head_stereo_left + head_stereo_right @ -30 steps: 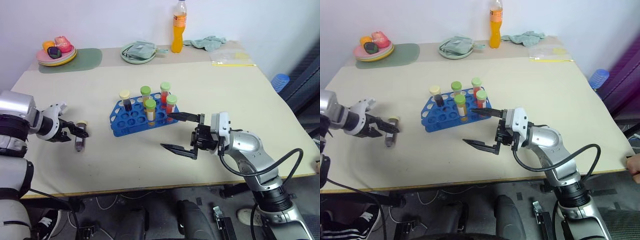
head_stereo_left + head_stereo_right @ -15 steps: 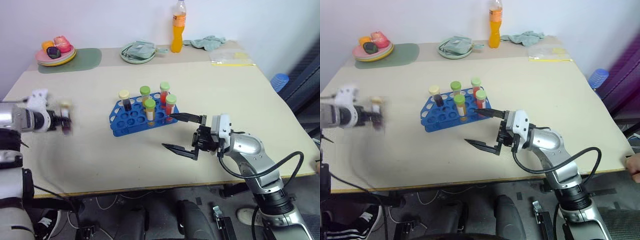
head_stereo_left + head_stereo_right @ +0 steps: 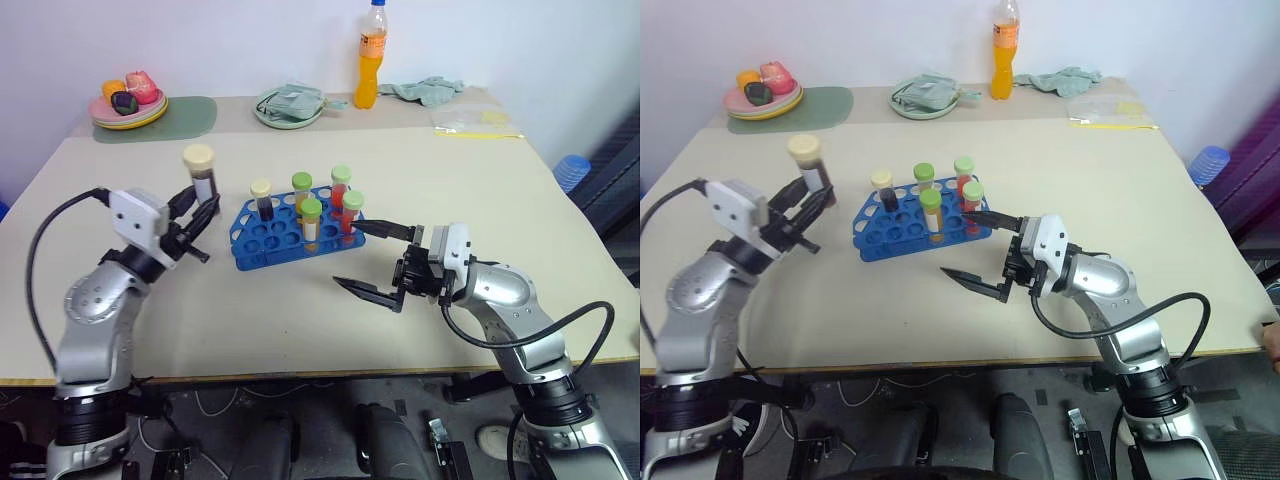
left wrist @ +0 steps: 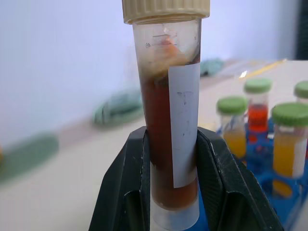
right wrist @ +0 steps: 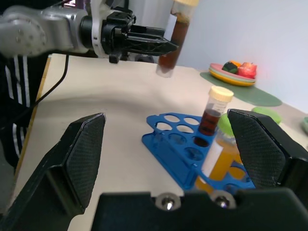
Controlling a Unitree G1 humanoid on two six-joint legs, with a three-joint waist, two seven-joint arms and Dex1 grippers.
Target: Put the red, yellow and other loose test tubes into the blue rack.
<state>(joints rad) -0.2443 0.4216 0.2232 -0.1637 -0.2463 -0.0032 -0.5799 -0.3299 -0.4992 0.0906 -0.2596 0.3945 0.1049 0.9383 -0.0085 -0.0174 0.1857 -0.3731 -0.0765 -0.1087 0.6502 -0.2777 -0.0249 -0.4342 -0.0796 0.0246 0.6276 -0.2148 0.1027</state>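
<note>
No readable text showed; the white label (image 4: 185,125) on the brown test tube (image 4: 168,115) was blank apart from faint, illegible marks.

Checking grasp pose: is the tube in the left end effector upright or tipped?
Upright: the dark-filled tube stands cap-up, pinched near its base by the left end effector.

I count six tubes. Five stand in one blue rack (image 3: 262,245): four with green caps (image 3: 302,181) and one with a cream cap (image 3: 261,187). My left claw (image 3: 203,213) holds the sixth tube (image 3: 201,173), also cream-capped. My right claw (image 3: 368,258) holds none. There is one orange bottle (image 3: 371,55), two plates (image 3: 128,115), one mat (image 3: 190,115) and one cloth (image 3: 425,89).
</note>
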